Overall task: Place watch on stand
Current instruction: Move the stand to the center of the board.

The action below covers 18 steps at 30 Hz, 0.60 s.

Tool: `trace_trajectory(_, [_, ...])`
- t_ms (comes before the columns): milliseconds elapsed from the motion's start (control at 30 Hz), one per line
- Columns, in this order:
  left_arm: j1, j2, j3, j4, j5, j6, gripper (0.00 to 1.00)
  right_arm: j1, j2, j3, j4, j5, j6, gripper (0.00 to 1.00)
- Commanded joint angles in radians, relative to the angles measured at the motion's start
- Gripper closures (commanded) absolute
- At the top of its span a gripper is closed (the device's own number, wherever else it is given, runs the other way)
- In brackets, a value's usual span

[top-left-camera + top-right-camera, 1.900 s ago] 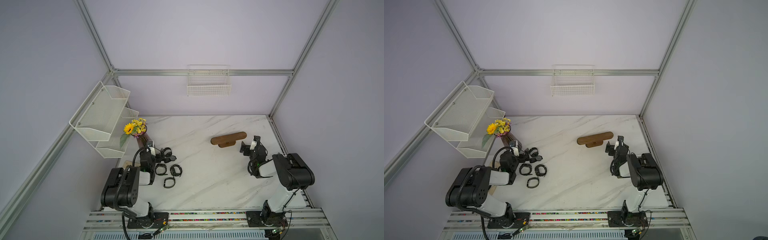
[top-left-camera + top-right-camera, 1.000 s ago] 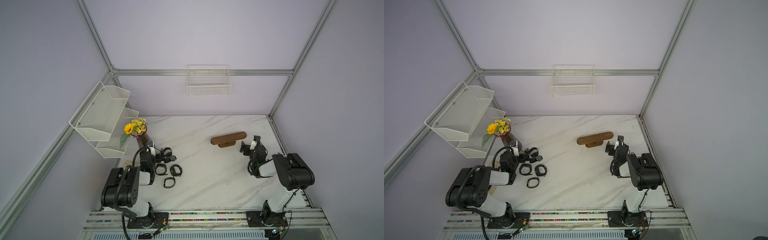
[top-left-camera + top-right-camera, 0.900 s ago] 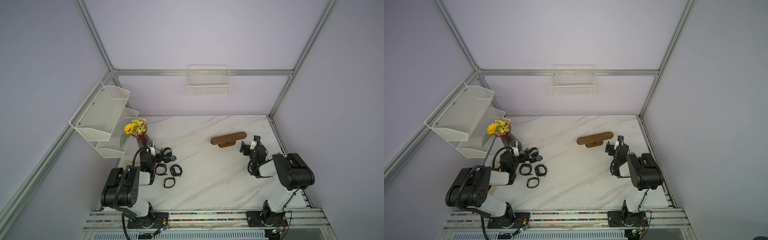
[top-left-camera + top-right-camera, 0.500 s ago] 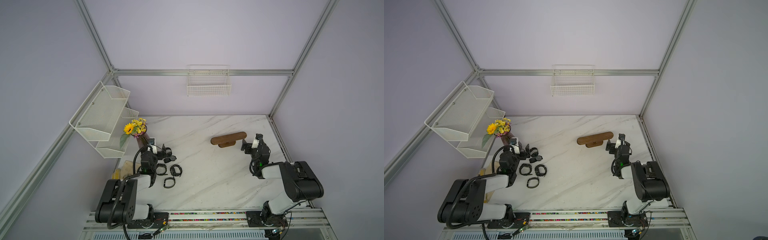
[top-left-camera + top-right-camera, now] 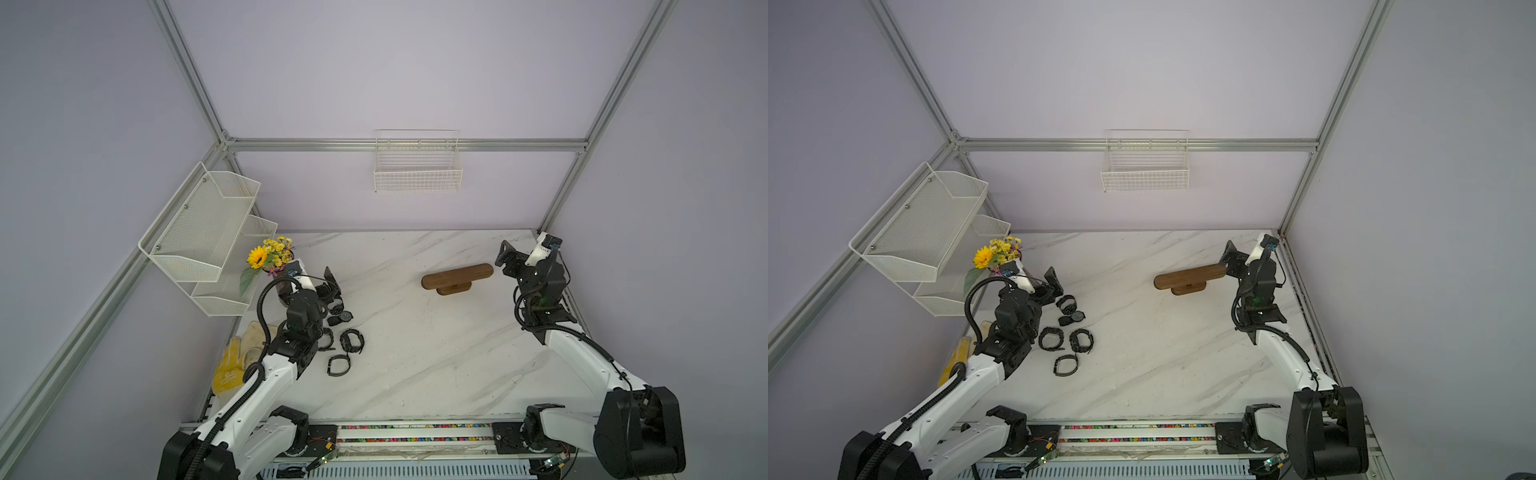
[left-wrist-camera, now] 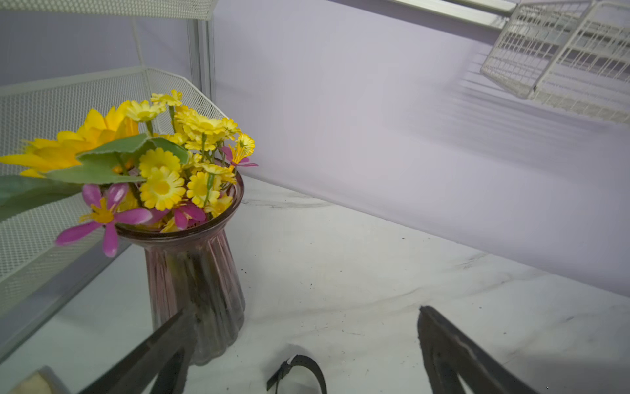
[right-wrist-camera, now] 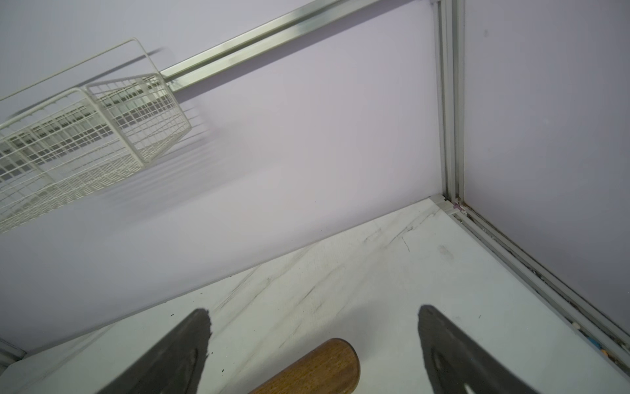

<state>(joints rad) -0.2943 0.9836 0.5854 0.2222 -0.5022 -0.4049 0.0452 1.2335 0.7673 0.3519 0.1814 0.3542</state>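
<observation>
The marble tabletop [image 5: 415,353], walled on three sides, is open across its middle, with a tiered mesh shelf [image 5: 199,232] overhanging its left edge and a wire basket [image 5: 417,174] on the back wall. The stand [image 5: 457,276] sits right of the table's centre, its rounded end beside the right gripper [image 7: 313,315], whose fingers are spread around nothing. At the left, a purple glass vase [image 6: 194,290] of yellow flowers crowds the left gripper [image 6: 306,314], likewise spread, beside a cluster of black watches [image 5: 352,341].

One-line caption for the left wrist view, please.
Open left pincer above the marble table, a vase of yellow flowers near one finger, a black watch strap on the table beneath.
</observation>
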Motion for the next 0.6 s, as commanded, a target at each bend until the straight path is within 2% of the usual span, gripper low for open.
trace_trajectory(0, [0.008, 0.018, 0.03, -0.032, 0.153, -0.154, 0.0, -0.027, 0.074, 0.061, -0.196, -0.042, 0.119, 0.03])
trace_trajectory(67, [0.004, 0.082, 0.072, 0.001, 0.316, -0.12, 0.0, -0.045, 0.131, 0.119, -0.228, -0.098, 0.135, 0.03])
trace_trajectory(200, [-0.024, 0.26, 0.199, -0.039, 0.477, -0.231, 0.0, -0.072, 0.296, 0.235, -0.294, -0.185, 0.132, 0.03])
trace_trajectory(433, [-0.164, 0.593, 0.408, -0.038, 0.588, -0.315, 0.0, -0.102, 0.513, 0.369, -0.329, -0.318, 0.156, 0.03])
trace_trajectory(567, [-0.252, 0.704, 0.496, -0.028, 0.619, -0.342, 0.0, -0.104, 0.597, 0.424, -0.332, -0.369, 0.176, 0.03])
